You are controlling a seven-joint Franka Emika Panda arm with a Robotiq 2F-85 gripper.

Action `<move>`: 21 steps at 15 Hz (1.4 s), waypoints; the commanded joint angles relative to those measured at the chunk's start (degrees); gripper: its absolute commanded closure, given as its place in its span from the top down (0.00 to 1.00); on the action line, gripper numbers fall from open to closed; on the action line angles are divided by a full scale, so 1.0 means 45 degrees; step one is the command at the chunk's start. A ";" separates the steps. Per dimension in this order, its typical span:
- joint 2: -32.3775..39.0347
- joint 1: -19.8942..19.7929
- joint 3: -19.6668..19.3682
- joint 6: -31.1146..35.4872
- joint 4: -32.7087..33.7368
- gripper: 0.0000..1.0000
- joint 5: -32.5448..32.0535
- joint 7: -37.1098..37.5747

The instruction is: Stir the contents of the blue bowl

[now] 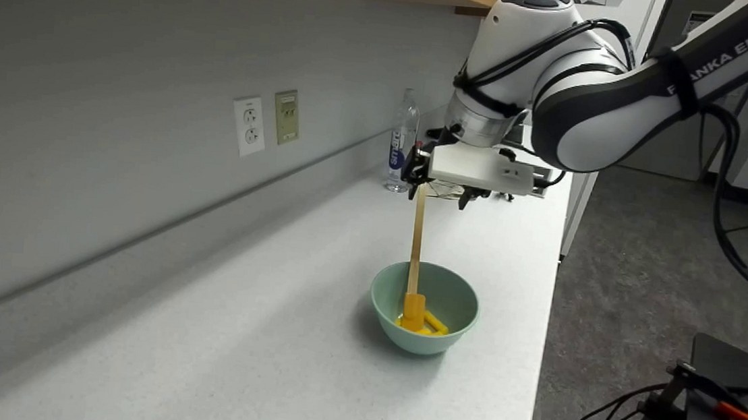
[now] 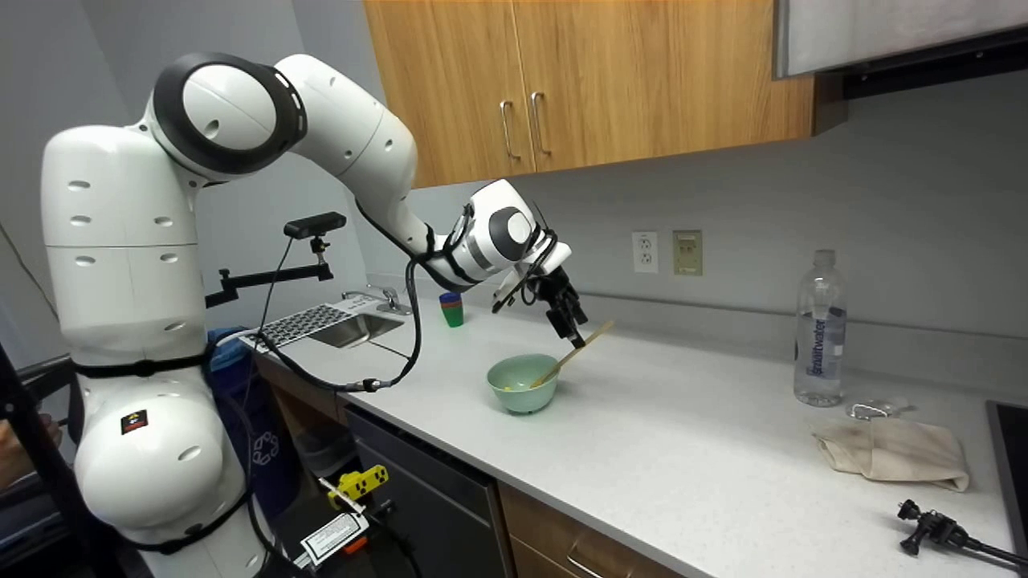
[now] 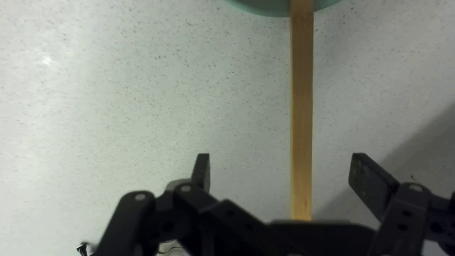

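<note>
The green bowl (image 1: 418, 344) stands upright on the white counter; it also shows in an exterior view (image 2: 522, 403) and at the top edge of the wrist view (image 3: 265, 10). The contents, bright yellow pieces (image 1: 435, 322), lie at its bottom; only a speck of them (image 2: 507, 389) shows in an exterior view. A wooden stirring stick (image 1: 416, 241) with a yellow-orange blade leans in the bowl over its rim. My gripper (image 3: 280, 158) is open above the counter beside the bowl. The stick's handle (image 3: 301, 106) runs between the two fingers, apart from both. Its upper end is hidden behind the gripper body.
A water bottle (image 2: 821, 337) stands by the wall, with a folded cloth (image 2: 895, 453) and a black mount (image 2: 940, 530) near it. Stacked cups (image 2: 452, 309) and a sink (image 2: 353, 329) are at the far end. A wooden cabinet (image 2: 610, 80) hangs above the counter.
</note>
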 commanded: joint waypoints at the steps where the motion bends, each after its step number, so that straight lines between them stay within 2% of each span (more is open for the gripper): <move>1: 0.1049 0.0500 -0.0581 0.0551 0.1143 1.00 0.0078 0.0560; 6: 0.1987 0.0863 -0.1141 0.0890 0.2090 1.00 0.0304 0.0722; 7: 0.2123 0.0937 -0.1245 0.0881 0.2213 0.83 0.0361 0.0700; 8: 0.2214 0.1006 -0.1329 0.0855 0.2304 0.72 0.0421 0.0656; 17: 0.1840 0.1750 -0.2144 0.0434 0.2267 0.04 0.0124 0.1209; 18: 0.1779 0.1792 -0.2173 0.0401 0.2224 0.00 0.0113 0.1256; 21: 0.1591 0.1882 -0.2180 0.0350 0.2059 0.02 0.0138 0.1337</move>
